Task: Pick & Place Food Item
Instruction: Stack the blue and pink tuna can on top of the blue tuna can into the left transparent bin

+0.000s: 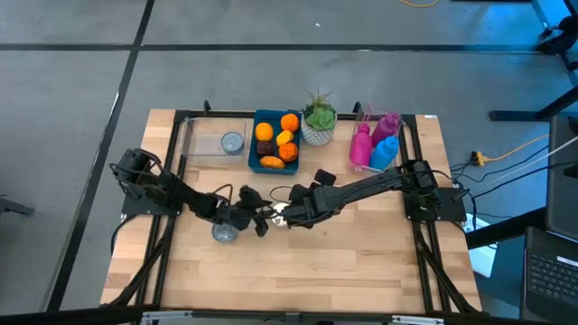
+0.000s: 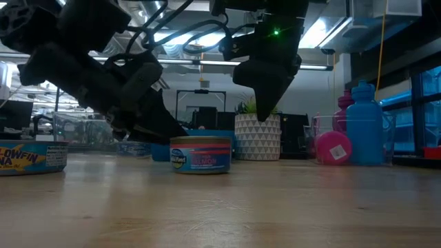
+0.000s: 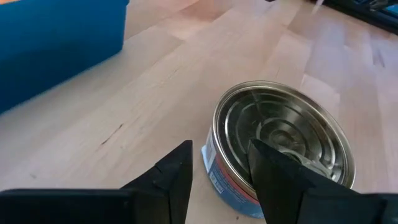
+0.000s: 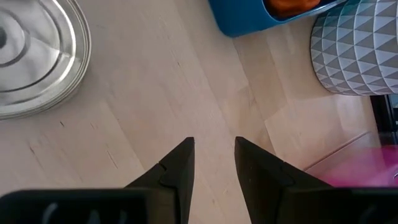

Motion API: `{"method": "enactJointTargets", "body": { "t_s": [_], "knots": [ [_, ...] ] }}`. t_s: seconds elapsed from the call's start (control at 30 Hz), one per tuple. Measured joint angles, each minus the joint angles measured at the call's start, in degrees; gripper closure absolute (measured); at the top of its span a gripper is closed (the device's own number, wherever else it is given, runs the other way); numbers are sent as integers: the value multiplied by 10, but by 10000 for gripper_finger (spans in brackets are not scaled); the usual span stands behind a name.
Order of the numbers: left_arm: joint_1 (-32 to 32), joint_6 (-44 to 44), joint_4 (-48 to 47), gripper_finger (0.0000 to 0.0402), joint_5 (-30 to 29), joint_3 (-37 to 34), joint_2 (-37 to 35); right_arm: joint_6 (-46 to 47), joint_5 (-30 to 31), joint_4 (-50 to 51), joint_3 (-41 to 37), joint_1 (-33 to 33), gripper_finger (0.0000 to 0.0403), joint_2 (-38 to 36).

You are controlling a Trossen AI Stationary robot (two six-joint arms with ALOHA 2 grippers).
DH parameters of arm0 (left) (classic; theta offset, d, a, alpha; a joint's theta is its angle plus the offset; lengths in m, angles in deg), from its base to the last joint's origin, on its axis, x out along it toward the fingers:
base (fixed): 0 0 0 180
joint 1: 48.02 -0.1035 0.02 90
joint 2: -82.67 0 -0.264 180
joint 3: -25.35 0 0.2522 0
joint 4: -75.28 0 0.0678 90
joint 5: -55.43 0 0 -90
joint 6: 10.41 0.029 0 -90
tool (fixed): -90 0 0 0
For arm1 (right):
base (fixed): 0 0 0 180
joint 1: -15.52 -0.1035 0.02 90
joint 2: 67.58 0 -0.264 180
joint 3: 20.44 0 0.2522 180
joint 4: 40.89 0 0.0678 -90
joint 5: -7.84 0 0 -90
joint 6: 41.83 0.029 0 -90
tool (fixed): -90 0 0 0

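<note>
A tuna can (image 3: 283, 130) with a ribbed silver lid and a red and blue label (image 2: 201, 155) stands upright on the wooden table. My left gripper (image 3: 217, 149) is open and low at the can. One finger is beside the can's wall and the other is in front of its lid. My right gripper (image 4: 214, 142) hovers above bare wood just right of the can (image 4: 31, 56), pointing down, its fingers a narrow gap apart. A second can (image 1: 223, 233) stands near the left arm and shows at the left of the low view (image 2: 31, 157). My left gripper comes at the can slanting down from the table's left, its open fingers straddling the near rim (image 3: 214, 168). One fingertip (image 3: 273, 168) covers part of the lid. I cannot tell whether either finger touches the can, which stands flat on the table.
Along the far edge stand a blue bin (image 1: 256, 153) of oranges and other food, a white patterned planter (image 1: 318, 131), a clear container (image 1: 203, 140) holding a can, and a tray with pink and blue bottles (image 1: 375, 149). Bare wood stretches toward the near edge.
</note>
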Motion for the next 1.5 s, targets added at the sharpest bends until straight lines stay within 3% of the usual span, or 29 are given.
{"method": "enactJointTargets", "body": {
  "t_s": [0.57, 0.77, 0.97, 1.37, 1.5],
  "knots": [
    [1, -48, 94, 249, 12, -31, 20, -20, -3, -28, 0, 7, 288, 0],
    [1, -58, 111, 249, 17, -42, 20, -33, -44, -61, -27, 21, 288, 0],
    [2, -48, 111, 249, 15, -42, 20, -42, -123, -135, -89, 31, 288, 0],
    [2, -43, 113, 249, 15, -42, 20, -117, -228, -229, -91, 12, 288, 0],
    [2, -43, 113, 249, 14, -42, 20, -119, -238, -269, -91, 7, 288, 0]
  ]
}}
